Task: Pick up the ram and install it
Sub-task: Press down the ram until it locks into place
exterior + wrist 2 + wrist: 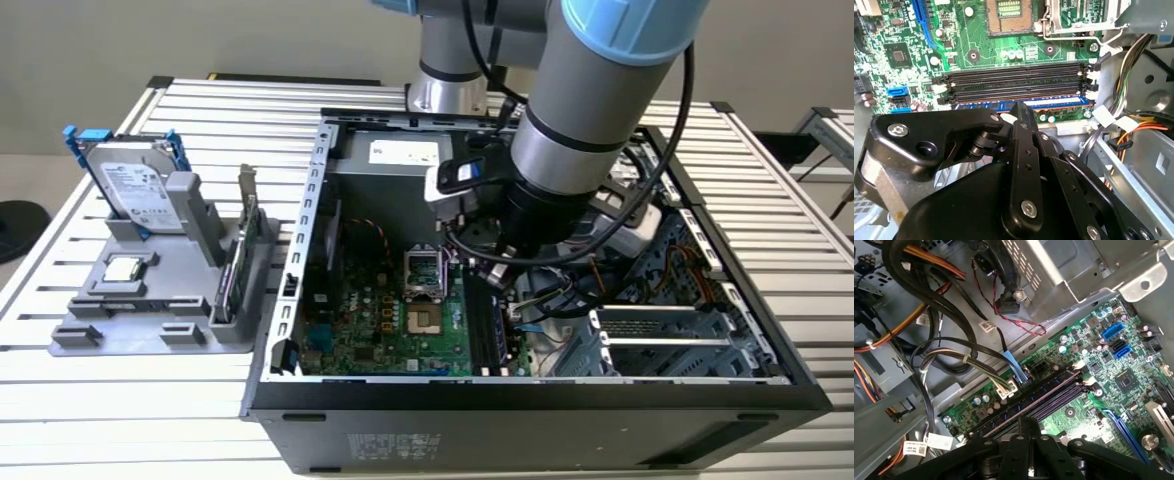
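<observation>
Inside the open computer case [747, 375], the arm reaches down over the motherboard [979, 55]. The gripper [1016, 112] sits right above the ram [1054, 105], a dark blue stick lying along the nearest slot. Whether it clasps the ram cannot be told. Seating well likely needs even, straight pressure until the end clips [1093, 93] close.

Ram [1054, 104] in motherboard [979, 45] slot (outermost), gripper [1019, 117] above
</observation>
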### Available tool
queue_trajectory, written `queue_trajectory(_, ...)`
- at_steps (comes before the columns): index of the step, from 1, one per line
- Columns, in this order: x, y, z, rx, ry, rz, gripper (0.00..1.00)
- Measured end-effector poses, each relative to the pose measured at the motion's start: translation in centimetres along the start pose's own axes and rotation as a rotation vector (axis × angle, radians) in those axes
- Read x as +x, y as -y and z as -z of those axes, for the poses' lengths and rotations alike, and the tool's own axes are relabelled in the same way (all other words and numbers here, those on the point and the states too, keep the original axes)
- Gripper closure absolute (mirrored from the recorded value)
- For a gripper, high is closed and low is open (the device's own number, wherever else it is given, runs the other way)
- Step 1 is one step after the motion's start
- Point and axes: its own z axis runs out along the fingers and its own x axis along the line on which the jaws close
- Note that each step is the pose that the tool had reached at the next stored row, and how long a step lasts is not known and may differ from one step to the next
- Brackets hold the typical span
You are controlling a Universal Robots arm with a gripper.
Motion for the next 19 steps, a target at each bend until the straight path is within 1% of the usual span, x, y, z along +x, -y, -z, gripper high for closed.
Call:
queue_trajectory(9,0.1,0.07,-0.01,-0.0023,0.004,0.089,1.0)
queue_trajectory(19,0.25,0.17,-0.03,-0.0057,0.0097,0.215,1.0)
